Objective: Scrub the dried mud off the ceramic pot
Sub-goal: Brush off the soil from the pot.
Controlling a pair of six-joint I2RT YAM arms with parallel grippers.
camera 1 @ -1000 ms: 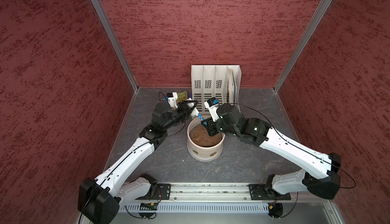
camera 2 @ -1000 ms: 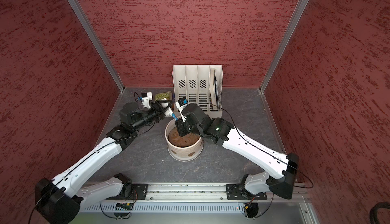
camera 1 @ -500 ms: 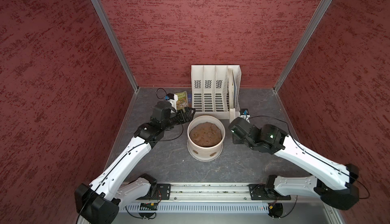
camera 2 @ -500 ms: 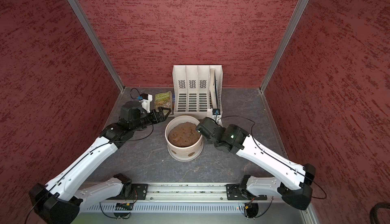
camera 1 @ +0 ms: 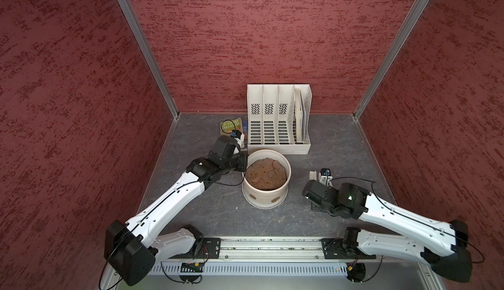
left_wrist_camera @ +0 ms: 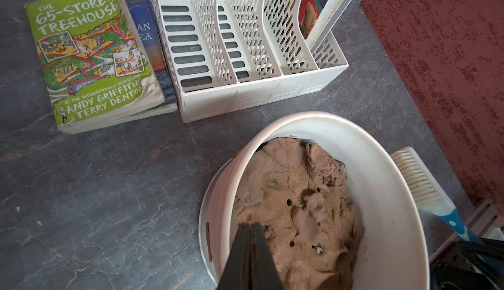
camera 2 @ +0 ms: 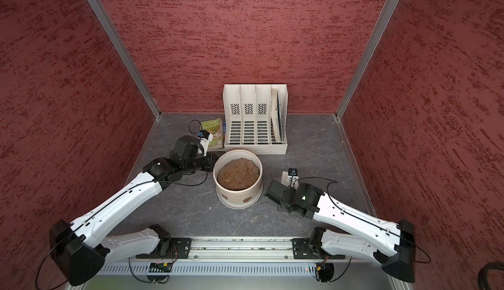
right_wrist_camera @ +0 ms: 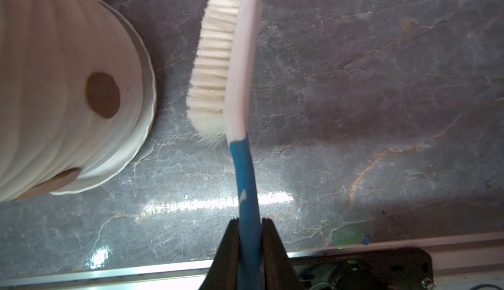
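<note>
R hand is clamped on the blue end of the brush. The brush is held just right of the pot, bristles facing it but not touching. L hand sits at the pot's left rim, jaws all but shut. They don't pinch the rim. Pot stands upright mid-desk. Mud: one patch low on the wall facing the brush, just above the flared base, and more round the near side.

Risks, as I judge them:
- Grip is far back on the handle, so lots of lever. Hard scrubbing could twist the brush in the jaws.
- Patch is low, so bristles may ride on the base lip and miss it.
- A sideways push w/ no firm L hold could slide or tip the pot and spill soil.

Room: rack is close behind the pot on the far side, books far-left, and the L arm fills the left. Desk is open to the right and on the near side, up to the rail. Near patches prob need an approach from there.
</note>
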